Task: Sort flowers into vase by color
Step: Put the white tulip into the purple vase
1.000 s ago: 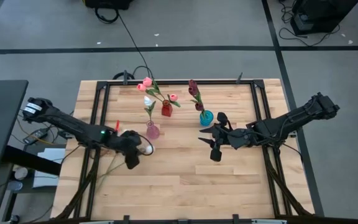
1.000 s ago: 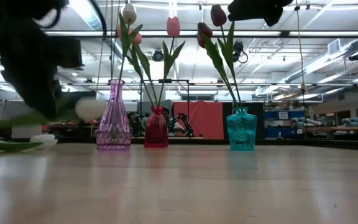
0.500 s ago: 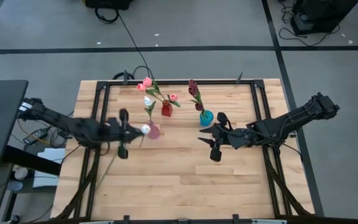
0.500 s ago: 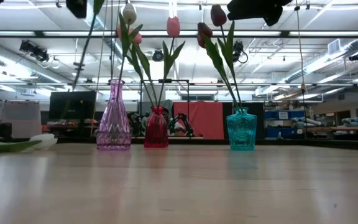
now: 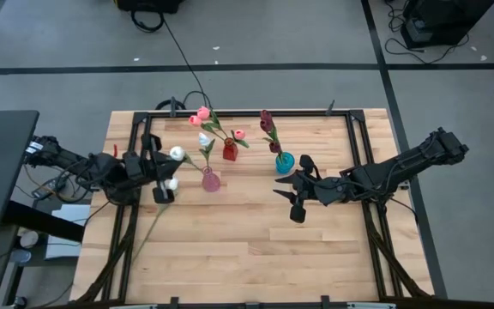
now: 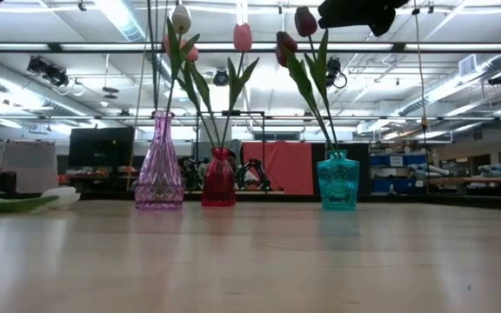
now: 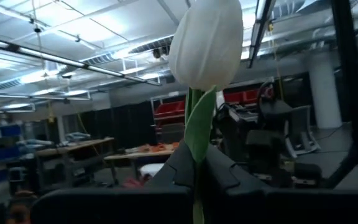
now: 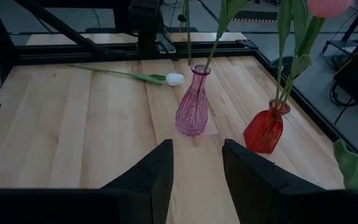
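Note:
My left gripper hovers left of the pink vase, shut on a white tulip. That vase holds one white tulip. The red vase holds pink tulips and the teal vase holds maroon ones. A second white tulip lies flat on the table, its stem running toward the near-left corner. My right gripper hangs open above mid-table, right of the teal vase. My left gripper pinches the white tulip's stem between its two fingers, a short way below the head. The fingers come from the table's left, across the stem. The tulip is lifted clear and stands upright, head above the fingers; the stem below them runs down toward the pink vase's mouth.
The three vases stand in a loose row across the table's far half. Black frame rails run along the table's left, right and far edges. Bare wood fills the near half.
My left gripper has risen from near the table and moved toward the far-left, carrying the white tulip. The tulip has gone from low beside the pink vase to lifted clear and upright. The lying tulip and my right arm have kept still.

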You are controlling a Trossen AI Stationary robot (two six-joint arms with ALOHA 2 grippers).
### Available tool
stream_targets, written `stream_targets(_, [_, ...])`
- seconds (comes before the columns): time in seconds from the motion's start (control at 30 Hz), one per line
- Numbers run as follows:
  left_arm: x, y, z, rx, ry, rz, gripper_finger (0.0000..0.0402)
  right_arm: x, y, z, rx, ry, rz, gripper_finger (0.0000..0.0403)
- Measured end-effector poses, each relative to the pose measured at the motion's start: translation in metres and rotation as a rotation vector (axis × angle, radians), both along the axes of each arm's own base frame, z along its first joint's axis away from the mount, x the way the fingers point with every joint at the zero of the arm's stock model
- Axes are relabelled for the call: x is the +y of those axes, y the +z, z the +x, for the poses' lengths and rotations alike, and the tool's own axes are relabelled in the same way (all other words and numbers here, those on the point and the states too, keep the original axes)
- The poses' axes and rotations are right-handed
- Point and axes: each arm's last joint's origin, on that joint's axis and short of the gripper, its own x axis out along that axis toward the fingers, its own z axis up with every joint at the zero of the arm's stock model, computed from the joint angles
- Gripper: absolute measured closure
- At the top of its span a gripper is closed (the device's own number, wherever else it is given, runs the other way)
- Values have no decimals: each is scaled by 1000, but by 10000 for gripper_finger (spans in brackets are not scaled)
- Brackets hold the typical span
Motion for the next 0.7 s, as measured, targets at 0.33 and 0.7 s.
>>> stream_targets(0.33, [6,1,1,-6,51,14,393,0,0,0,0,0,0,254])
stream_targets(0.7, [8,-15,24,97,77,6,393,0,0,0,0,3,0,254])
